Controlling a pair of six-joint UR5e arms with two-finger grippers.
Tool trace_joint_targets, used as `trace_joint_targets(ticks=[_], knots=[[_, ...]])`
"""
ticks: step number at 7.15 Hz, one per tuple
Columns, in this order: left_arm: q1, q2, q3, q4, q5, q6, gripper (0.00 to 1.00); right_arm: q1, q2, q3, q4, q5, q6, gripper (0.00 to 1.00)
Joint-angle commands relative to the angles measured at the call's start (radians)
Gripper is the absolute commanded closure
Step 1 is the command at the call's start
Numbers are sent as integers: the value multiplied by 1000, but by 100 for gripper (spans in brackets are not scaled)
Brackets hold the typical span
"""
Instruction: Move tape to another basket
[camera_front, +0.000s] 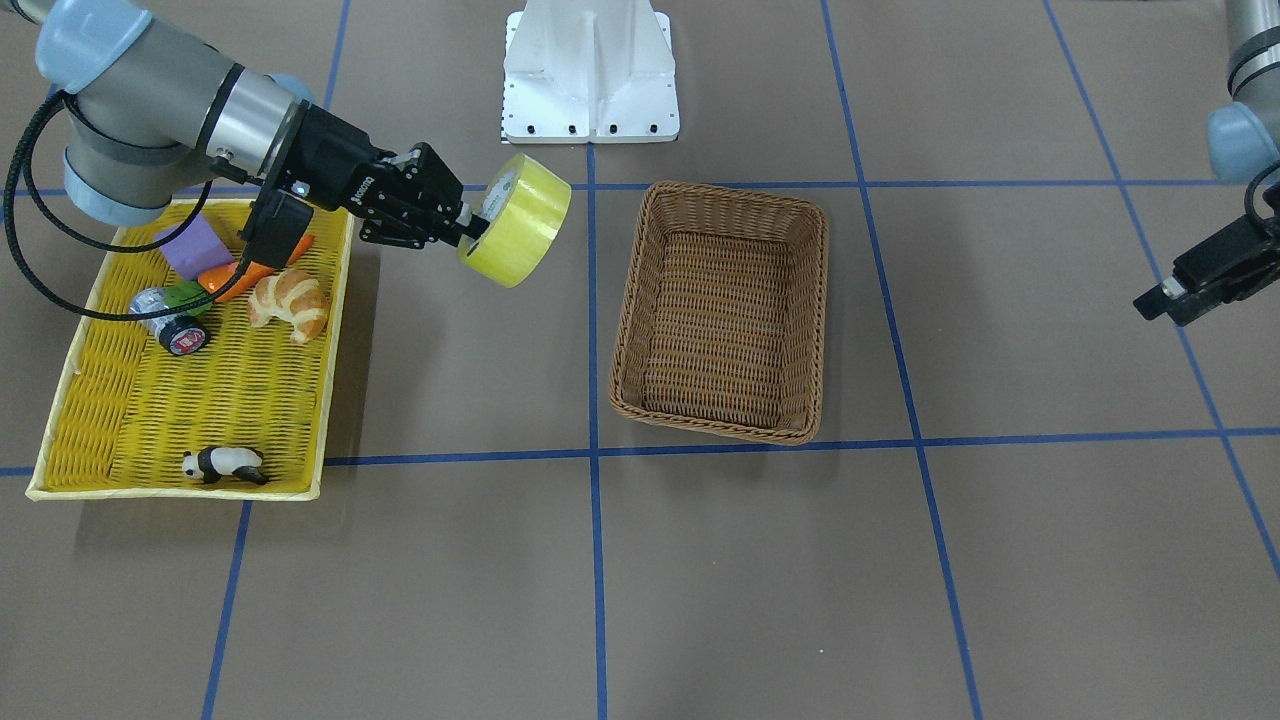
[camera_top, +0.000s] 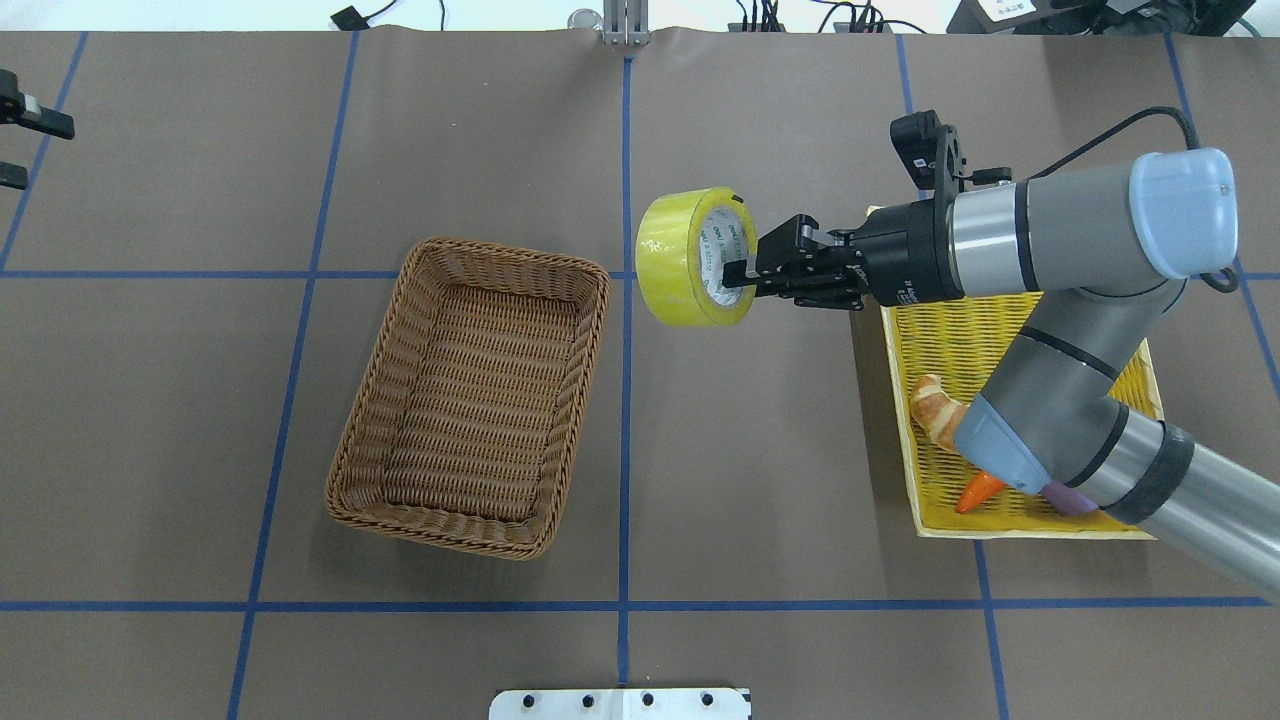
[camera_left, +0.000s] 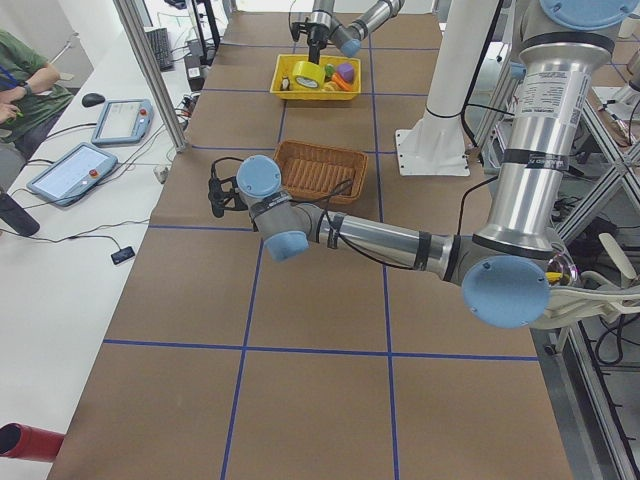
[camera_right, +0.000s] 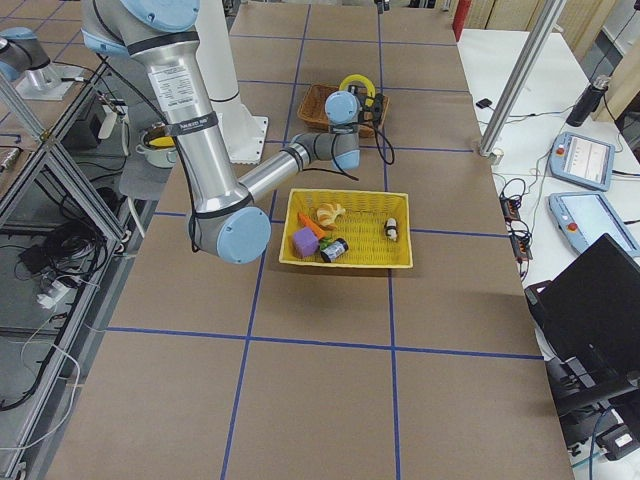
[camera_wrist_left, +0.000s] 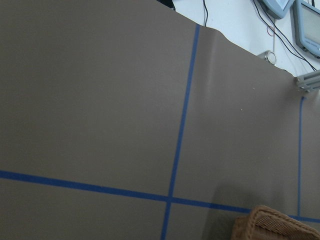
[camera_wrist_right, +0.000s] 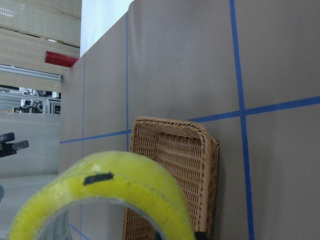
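Tape (camera_top: 668, 262) in right pincer (camera_top: 738, 276), axis toward basket (camera_top: 500, 261).

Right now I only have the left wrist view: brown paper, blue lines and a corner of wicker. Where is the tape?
Observer: The right gripper holds the tape in the air, one finger inside its core.
Operator: Over the basket?
Observer: No. It hangs between the yellow tray and the basket, short of the basket's rim.
Operator: Anything in the basket?
Observer: Nothing; its floor shows only weave.
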Motion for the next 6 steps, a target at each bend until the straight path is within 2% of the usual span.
trace_joint_targets(ticks=[1, 2, 4, 6], knots=[[73, -48, -1, -245, -14, -368, 3, -102, 8, 24, 92, -113, 72, 100], [121, -71, -2, -392, 6, -461, 3, -152, 11, 23, 146, -158, 97, 100], [222, -74, -1, -609, 132, -471, 3, -222, 14, 26, 160, -242, 97, 100], [345, -74, 8, -841, 377, -500, 3, -285, 13, 14, 243, -327, 96, 100]])
